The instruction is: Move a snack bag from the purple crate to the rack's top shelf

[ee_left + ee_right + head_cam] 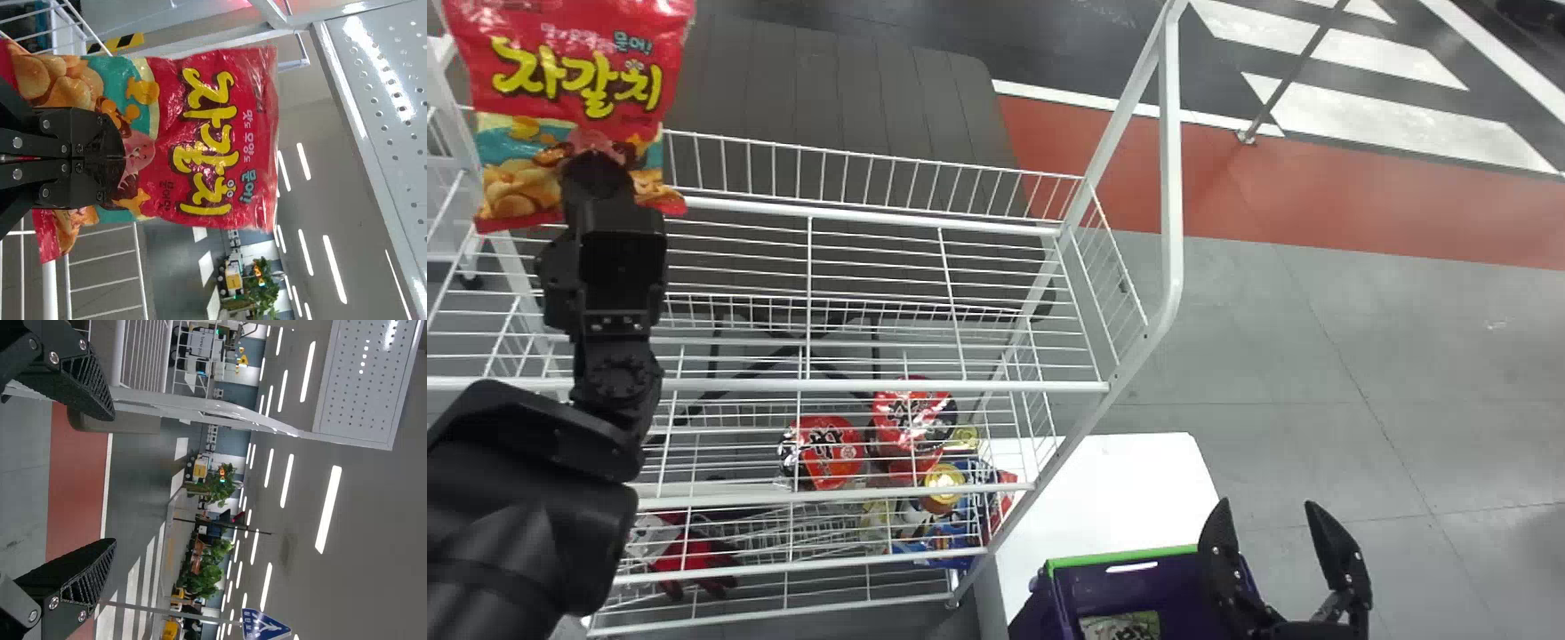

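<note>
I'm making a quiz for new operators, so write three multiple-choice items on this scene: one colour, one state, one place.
1. What colour is the rim of the crate?
A. White
B. Yellow
C. Green

2. How do the two fingers of the right gripper stand?
A. Apart
B. Touching
C. Crossed

3. Where is the snack bag?
A. In the crate
B. In the left gripper
C. In the right gripper

Key:
1 C: the head view shows a green edge over purple walls.
2 A: a wide gap lies between the fingers in the head and right wrist views.
3 B: the left wrist view shows that gripper clamped on its lower part.
</note>
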